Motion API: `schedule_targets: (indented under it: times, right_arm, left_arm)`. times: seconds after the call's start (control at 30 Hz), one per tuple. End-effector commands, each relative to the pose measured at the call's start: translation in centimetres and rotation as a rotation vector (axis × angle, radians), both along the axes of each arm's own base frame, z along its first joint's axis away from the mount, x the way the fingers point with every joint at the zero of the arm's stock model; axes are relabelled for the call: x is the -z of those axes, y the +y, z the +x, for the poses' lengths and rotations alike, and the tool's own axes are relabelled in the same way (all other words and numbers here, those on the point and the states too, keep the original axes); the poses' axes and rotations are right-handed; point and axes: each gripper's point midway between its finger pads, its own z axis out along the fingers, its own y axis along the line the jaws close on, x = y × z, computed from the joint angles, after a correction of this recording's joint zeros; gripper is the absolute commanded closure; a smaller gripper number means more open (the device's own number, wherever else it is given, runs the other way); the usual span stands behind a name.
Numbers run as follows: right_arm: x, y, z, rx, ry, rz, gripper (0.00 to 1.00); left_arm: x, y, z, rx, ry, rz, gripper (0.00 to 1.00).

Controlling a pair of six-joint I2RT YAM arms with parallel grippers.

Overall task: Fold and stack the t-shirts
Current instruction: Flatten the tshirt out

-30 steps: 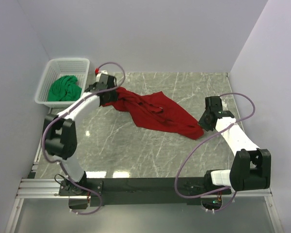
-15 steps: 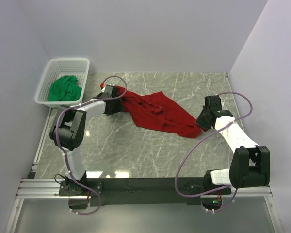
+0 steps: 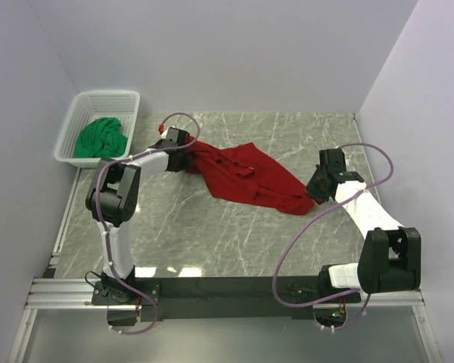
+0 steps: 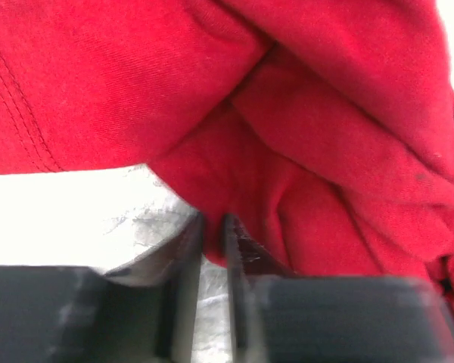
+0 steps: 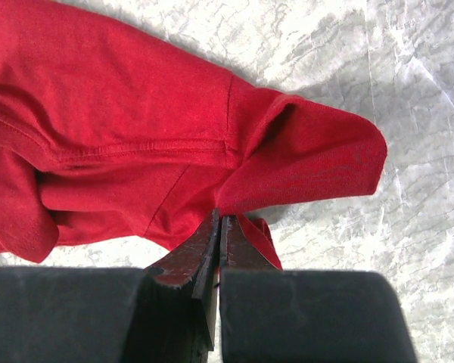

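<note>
A: Starting nearest the arm bases, what is the right gripper [image 5: 218, 221] doing?

B: Its two fingers are pressed together, with a fold of the red t-shirt [image 3: 246, 175] pinched at their tips. In the right wrist view the cloth runs straight into the seam between them, just below a stitched hem.

A: Which part of the shirt is that?

B: The near-right corner, the end closest to the right arm, low over the marble-patterned table [image 3: 212, 234].

A: And how does the shirt lie?

B: Crumpled in a long diagonal across the middle of the table, from that near-right corner toward the far left. It is wrinkled and bunched, not folded.

A: Then the left gripper [image 4: 214, 221]?

B: It is at the shirt's far-left end. The left wrist view shows the fingers drawn almost together, only a sliver between them, with bunched red cloth caught at the tips. So each end of the shirt is clamped by one arm.

A: Is that far end lifted off the surface?

B: I cannot tell.

A: What is farthest back?

B: A white lattice basket [image 3: 106, 98] at the far-left corner, by the left wall. The green t-shirt [image 3: 101, 138] sits balled up inside it, well apart from the red one
</note>
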Motion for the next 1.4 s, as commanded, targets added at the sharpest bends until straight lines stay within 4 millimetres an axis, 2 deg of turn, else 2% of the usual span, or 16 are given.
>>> schedule_targets:
  times: [0.0, 0.03, 0.13, 0.27, 0.3, 0.4, 0.5, 0.67, 0.9, 1.0, 1.1, 1.13, 1.2, 1.23, 1.27, 1.37]
  right_arm:
    - [-1.3, -0.1, 0.8, -0.001, -0.063, -0.004, 1.0]
    - [-1.4, -0.2, 0.9, 0.004, -0.064, -0.008, 1.0]
    - [-2.8, -0.8, 1.1, 0.03, -0.086, -0.032, 1.0]
    - [-6.1, -2.5, 1.1, 0.108, -0.158, -0.098, 1.0]
    - [-7.0, -3.1, 0.9, 0.129, -0.167, -0.112, 1.0]
    - [-9.4, -5.0, 0.3, 0.215, -0.219, -0.158, 1.0]
    - [-11.1, -6.0, 0.1, 0.257, -0.262, -0.17, 1.0]
    - [-10.4, -7.2, 0.4, 0.281, -0.224, -0.169, 1.0]
    - [-7.3, -4.3, 1.8, 0.156, -0.121, -0.076, 1.0]
    - [-6.8, -3.6, 1.6, 0.115, -0.093, -0.068, 1.0]
    - [-7.9, -3.4, 1.2, 0.097, -0.128, -0.08, 1.0]
    - [-8.6, -3.5, 1.0, 0.098, -0.149, -0.083, 1.0]
    - [-8.7, -3.5, 0.5, 0.09, -0.151, -0.089, 1.0]
    - [-9.0, -3.4, 0.4, 0.083, -0.16, -0.086, 1.0]
    - [-9.2, -3.2, 0.1, 0.071, -0.171, -0.076, 1.0]
    - [-9.3, -2.8, -0.4, 0.057, -0.181, -0.06, 1.0]
  left_arm:
    - [0.7, -0.2, -0.5, 0.015, 0.033, -0.006, 0.89]
    - [0.4, 0.3, -0.4, 0.011, 0.032, 0.018, 0.98]
    - [-3.5, 2.8, 0.2, -0.007, 0.006, 0.12, 0.99]
    - [-11.7, 7.7, -0.2, -0.064, -0.075, 0.232, 0.99]
    - [-14.5, 9.4, -0.9, -0.084, -0.108, 0.25, 0.99]
    - [-19.3, 12.2, -3.4, -0.12, -0.152, 0.283, 0.99]
    - [-21.0, 12.9, -5.1, -0.107, -0.163, 0.265, 0.99]
    - [-17.6, 12.8, -5.2, -0.076, -0.06, 0.252, 0.99]
    - [-12.7, 9.2, -1.1, 0.037, 0.041, 0.149, 0.99]
    - [-13.1, 8.1, -0.9, 0.081, 0.082, 0.167, 0.99]
    - [-16.6, 8.5, -1.9, 0.052, -0.006, 0.188, 0.99]
    - [-16.3, 8.8, -2.7, 0.041, -0.013, 0.191, 0.99]
    - [-19.0, 10.1, -4.5, -0.016, -0.086, 0.2, 0.99]
    - [-18.0, 10.8, -5.8, -0.035, -0.067, 0.213, 0.99]
    - [-20.0, 11.3, -7.1, -0.068, -0.122, 0.204, 0.99]
    - [-20.0, 13.5, -10.4, -0.139, -0.126, 0.252, 0.99]
